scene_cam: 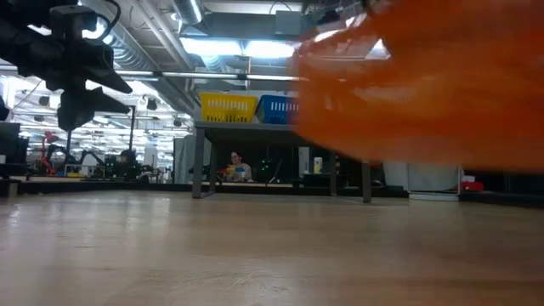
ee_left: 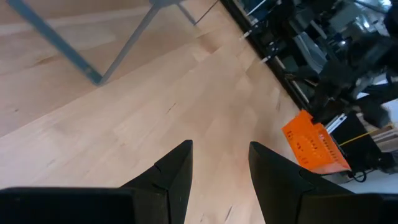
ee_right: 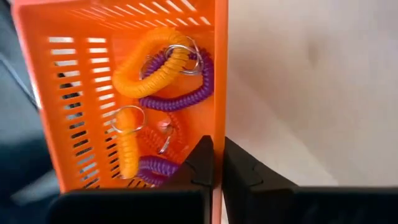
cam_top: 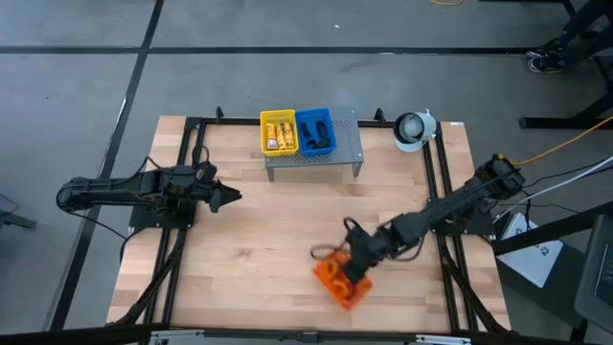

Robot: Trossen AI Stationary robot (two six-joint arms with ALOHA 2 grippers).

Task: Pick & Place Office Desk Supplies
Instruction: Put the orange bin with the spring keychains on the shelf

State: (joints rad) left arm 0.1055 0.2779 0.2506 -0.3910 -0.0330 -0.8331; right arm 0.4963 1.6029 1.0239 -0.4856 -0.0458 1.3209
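Observation:
An orange slotted tray (cam_top: 337, 284) sits near the table's front, right of centre, with my right gripper (cam_top: 356, 261) shut on its side wall. Inside it lie orange and purple coiled loops (ee_right: 163, 74) with metal key rings. In the low view the tray (scene_cam: 425, 85) is a large blur close up, with the table top showing under it. My left gripper (cam_top: 230, 198) hovers open over the table's left side, with nothing between its fingers (ee_left: 177, 165). My right gripper pinches one long side wall of the orange tray at its top rim (ee_right: 219, 124), one finger (ee_right: 200, 163) inside the tray and one (ee_right: 249, 177) outside. The fingers come slanting down from the table's right. The tray's underside shows above the table top in the low view.
At the table's far middle, a grey perforated stand (cam_top: 347, 144) carries a yellow tray (cam_top: 278, 132) and a blue tray (cam_top: 316, 131), both with small items. A white round object (cam_top: 414, 129) lies at the far right. Bare wood lies between the stand and the orange tray.

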